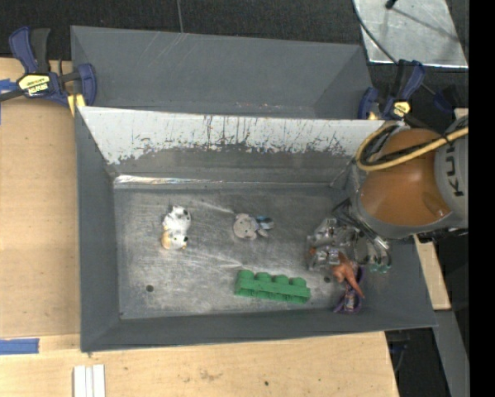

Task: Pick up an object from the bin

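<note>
My gripper [334, 251] is low at the right end of the bin, under the orange wrist cover, its metal parts just above the floor. Right beside it, on its lower right, lies a small orange thing [349, 273] with a dark purple bit [347, 302] below it, near the bin's right wall. A green toothed block [271, 286] lies flat to the lower left of the gripper, apart from it. Whether anything is between the fingers is hidden.
A small round grey-white thing with a blue bit [247, 227] lies mid-floor. A white and yellow toy figure [175, 227] sits further left. The arm comes in over the right rim.
</note>
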`<action>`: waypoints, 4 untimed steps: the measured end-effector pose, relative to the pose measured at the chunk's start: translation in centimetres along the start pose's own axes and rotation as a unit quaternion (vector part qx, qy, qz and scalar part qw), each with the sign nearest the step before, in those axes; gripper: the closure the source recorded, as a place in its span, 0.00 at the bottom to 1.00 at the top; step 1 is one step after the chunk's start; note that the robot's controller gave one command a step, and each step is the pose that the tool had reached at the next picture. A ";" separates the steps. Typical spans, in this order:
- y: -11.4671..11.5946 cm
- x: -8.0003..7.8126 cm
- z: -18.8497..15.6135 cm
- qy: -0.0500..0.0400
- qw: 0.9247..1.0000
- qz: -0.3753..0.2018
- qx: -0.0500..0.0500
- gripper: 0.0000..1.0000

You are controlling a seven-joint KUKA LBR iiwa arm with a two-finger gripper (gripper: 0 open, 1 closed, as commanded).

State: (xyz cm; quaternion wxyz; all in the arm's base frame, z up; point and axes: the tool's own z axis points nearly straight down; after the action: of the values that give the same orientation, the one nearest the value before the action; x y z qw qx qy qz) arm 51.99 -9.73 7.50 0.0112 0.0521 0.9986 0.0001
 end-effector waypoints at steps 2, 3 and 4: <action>-0.1 0.0 0.0 -0.001 1.000 0.000 0.001 1.00; -0.2 0.4 0.2 0.007 1.000 0.000 0.001 0.00; -0.2 0.4 0.2 0.007 1.000 0.000 0.001 0.00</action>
State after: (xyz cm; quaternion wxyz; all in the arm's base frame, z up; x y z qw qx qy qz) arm 51.60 -9.85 7.25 0.0045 0.0517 0.9987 -0.0006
